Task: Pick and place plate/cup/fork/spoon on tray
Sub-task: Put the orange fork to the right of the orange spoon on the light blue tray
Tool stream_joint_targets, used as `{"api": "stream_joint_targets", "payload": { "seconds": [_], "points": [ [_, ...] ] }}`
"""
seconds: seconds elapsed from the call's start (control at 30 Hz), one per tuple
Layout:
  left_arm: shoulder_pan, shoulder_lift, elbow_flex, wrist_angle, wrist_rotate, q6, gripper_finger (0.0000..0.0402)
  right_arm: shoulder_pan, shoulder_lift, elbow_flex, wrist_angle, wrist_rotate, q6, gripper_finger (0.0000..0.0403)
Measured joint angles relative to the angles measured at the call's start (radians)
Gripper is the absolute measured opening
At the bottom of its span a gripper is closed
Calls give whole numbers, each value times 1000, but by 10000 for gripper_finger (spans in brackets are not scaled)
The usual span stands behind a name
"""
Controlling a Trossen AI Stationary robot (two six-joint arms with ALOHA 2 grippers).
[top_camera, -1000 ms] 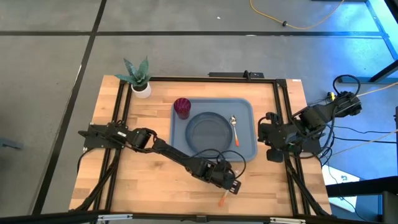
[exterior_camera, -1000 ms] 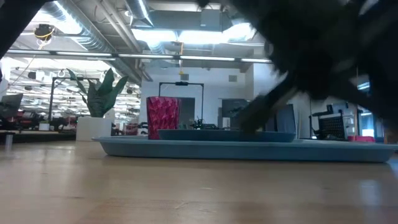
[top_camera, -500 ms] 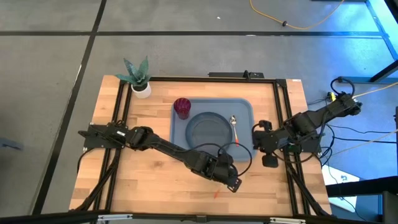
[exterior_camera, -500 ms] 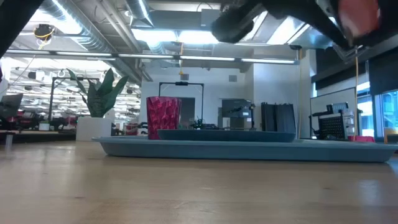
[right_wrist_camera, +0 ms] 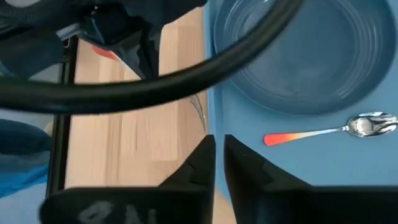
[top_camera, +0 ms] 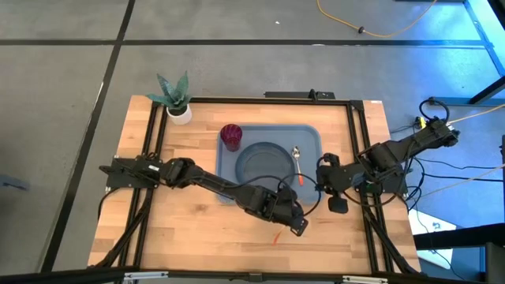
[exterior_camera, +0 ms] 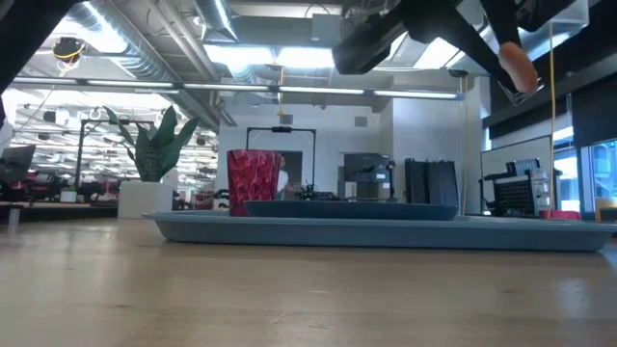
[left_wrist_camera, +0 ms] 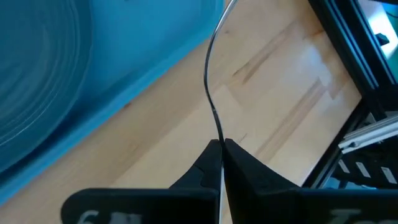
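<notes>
Pale wood surface (top_camera: 181, 213) framed by black rails, tray (top_camera: 309, 138) sitting square on it near the middle, white plant pot (top_camera: 180, 114) parked at a far corner, orange sliver (top_camera: 276, 237) held in the left gripper above bare wood near the front edge, well clear of the tray

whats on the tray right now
On the tray: the plate in the middle, the cup at a corner, the spoon beside the plate. The left hand covers the tray's near edge.
</notes>
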Motion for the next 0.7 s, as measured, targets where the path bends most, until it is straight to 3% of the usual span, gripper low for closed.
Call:
{"api": "stream_joint_targets", "payload": {
  "seconds": [0.23,0.47,0.7],
  "points": [
    [2,0,0,-1,-4,5,0,0,0,0,14,49,-100,64],
    [-2,-28,2,-5,-77,54,0,0,0,-49,25,-50,-155,63],
    [-5,-61,0,-31,-71,91,0,1,1,-116,76,-53,-175,64]
  ]
}}
